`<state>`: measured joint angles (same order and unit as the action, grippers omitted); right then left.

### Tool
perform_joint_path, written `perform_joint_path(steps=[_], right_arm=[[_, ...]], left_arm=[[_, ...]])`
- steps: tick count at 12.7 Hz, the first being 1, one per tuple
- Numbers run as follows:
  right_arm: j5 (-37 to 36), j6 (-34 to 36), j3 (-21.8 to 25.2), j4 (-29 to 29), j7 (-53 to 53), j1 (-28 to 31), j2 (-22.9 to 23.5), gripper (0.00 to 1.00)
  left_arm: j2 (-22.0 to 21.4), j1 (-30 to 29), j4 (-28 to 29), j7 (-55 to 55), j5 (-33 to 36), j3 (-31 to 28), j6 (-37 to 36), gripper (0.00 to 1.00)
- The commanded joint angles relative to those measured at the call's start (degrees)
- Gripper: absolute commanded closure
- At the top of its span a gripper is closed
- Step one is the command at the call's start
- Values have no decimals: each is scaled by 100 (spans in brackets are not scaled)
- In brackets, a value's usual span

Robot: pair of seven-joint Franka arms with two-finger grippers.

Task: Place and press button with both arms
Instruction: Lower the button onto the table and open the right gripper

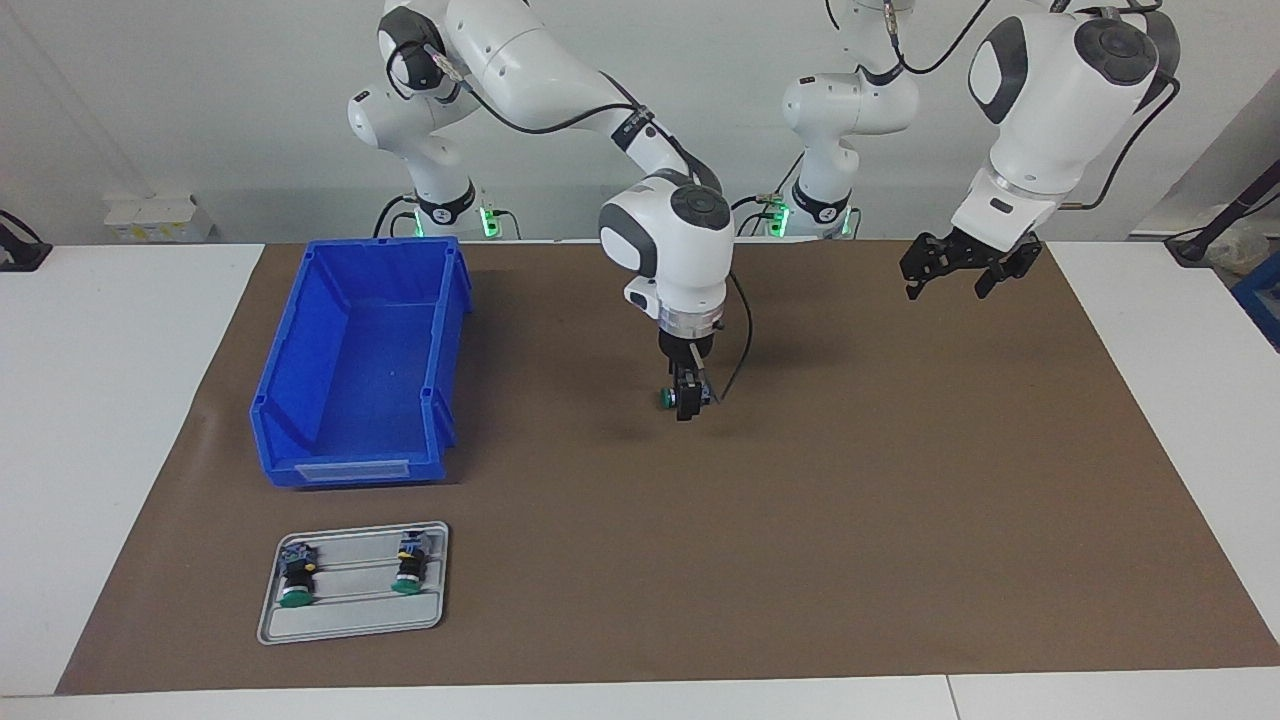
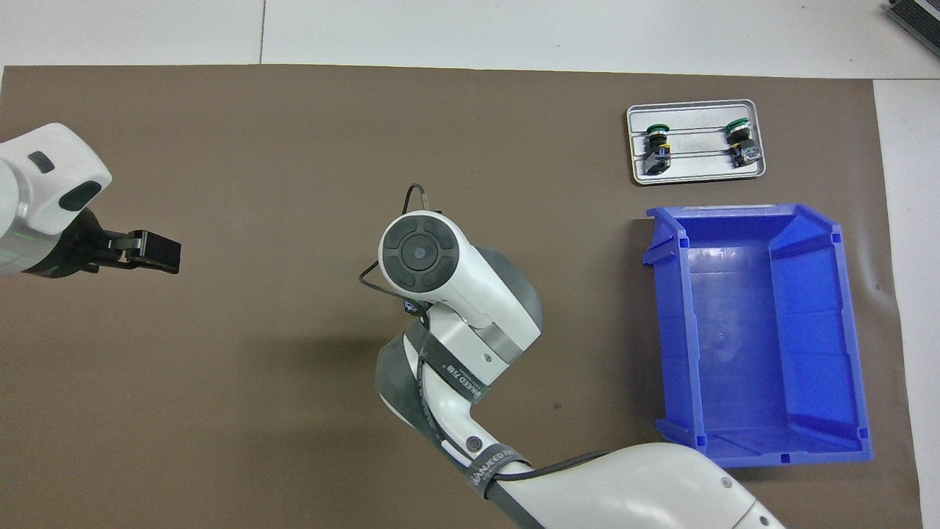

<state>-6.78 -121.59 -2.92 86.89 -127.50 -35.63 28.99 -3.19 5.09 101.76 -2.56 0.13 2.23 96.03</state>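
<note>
A: Big picture first: the desk (image 1: 130, 450) carries a brown mat (image 1: 850, 520), with the blue bin (image 1: 362, 360) sitting empty toward the right arm's end. The grey tray (image 1: 352, 582) lies just beside the bin, farther from the robots, and two spare buttons (image 1: 352, 570) rest on it, green caps pointing away from the robots.

B: And the third one?

A: The button (image 1: 666, 397) is out in the middle of the mat, right at the tips of the right end effector (image 1: 688, 400), which points straight down there. Its green cap pokes out sideways toward the bin.

B: Is the right end effector gripping it?

A: Hard to call. The fingers sit right on the button, and whether they clamp it or have let go cannot be told from here. From overhead the right arm's wrist hides all but the button's blue end.

B: And the left side?

A: The left end effector (image 1: 958, 268) hangs in the air over the mat toward its own end of the desk, fingers spread, holding nothing. That arm is moving slowly.

B: So where does the task stand?

A: By the look of it, the placing is at its end or nearly so: the button is down at mat level mid-desk. The press is not yet done, and that job seems left for the other arm.
</note>
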Motion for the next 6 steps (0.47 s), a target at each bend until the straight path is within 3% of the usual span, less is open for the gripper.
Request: perform_joint_path(steps=[1,3,6], right_arm=[[386,21,-60,801,986,442,-875,3],[606,257,-60,1013,1593,802,-1307,3],[809,811,-60,1057,2693,1242,-1807,3]], left_arm=[[-120,272,99,71,93,-3,213,0],[-103,343,143,710,84,-3,608,0],[-111,536,160,1808,75,-3,627,0]])
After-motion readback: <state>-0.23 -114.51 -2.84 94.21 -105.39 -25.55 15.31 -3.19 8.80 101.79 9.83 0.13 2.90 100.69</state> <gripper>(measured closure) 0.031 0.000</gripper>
